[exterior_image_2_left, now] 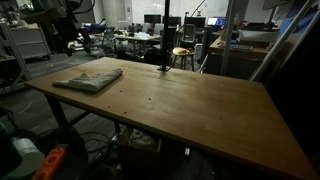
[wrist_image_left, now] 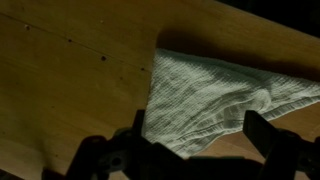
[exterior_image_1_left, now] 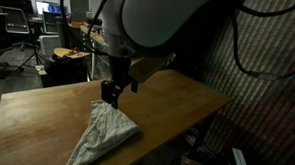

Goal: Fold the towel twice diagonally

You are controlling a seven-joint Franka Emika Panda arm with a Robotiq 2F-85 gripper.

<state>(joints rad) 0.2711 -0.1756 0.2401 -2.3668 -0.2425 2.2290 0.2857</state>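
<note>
Where hand [wrist_image_left: 195, 135] gapes, towel [wrist_image_left: 215, 95] just below

Arm [exterior_image_1_left: 155, 18] arched overhead, gripper [exterior_image_1_left: 114, 93] pointing downward, jaws spread wide

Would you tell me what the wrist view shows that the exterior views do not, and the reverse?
Wrist only: the cloth's crinkled weave. Exterior only: the robot arm overhead, the whole top of the table, the cluttered room behind. Shared: the towel lying on the wooden table.
</note>
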